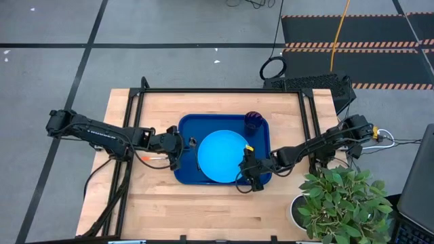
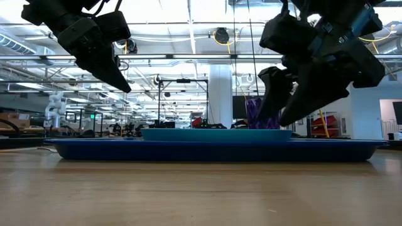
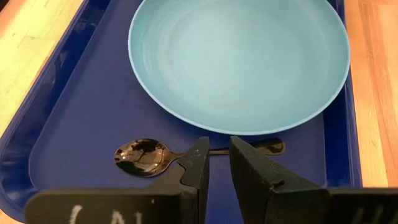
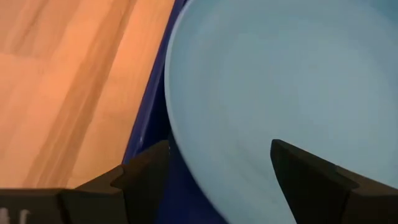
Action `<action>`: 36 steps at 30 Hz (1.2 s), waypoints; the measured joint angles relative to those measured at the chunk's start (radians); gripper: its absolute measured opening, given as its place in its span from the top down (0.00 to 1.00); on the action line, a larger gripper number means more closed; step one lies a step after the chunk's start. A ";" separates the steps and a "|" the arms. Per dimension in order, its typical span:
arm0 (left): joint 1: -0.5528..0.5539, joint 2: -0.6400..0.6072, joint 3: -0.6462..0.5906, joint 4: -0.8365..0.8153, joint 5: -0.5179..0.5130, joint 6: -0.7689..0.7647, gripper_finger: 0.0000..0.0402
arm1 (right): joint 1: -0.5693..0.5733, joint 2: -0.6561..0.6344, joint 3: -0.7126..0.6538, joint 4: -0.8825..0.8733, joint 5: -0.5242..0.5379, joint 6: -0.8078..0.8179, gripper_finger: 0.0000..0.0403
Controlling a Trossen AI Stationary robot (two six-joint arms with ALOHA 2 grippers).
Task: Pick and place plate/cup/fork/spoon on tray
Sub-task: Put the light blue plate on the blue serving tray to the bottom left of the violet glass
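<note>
The round sky-blue plate (image 1: 222, 156) lies flat inside the large dark-blue rectangular tray (image 1: 188, 173), and the small dark purple cup (image 1: 253, 120) stands in the tray's far right corner. A slim dark spoon (image 3: 149, 155) rests on the tray floor just beside the plate's left rim, directly under the left pincer (image 3: 216, 163), whose fingers are nearly together with only a narrow gap and hold nothing. The fork with silver tines and an orange-red handle (image 1: 152, 157) lies on the wooden bench (image 1: 203, 210), just outside the tray's left edge, near the left arm's wrist. The right pincer (image 4: 217, 163) hangs over the plate's near right rim with its fingers wide apart and empty. By my reading, plate, cup and spoon are placed and the fork is the last item (it looks the only thing off the tray). The next move likely calls for the right pincer to shift the plate on the tray, while the left pincer stays still.
</note>
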 joint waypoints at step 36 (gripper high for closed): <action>0.000 0.000 0.000 0.000 0.000 0.002 0.83 | 0.012 0.000 0.000 0.005 0.220 -0.025 0.33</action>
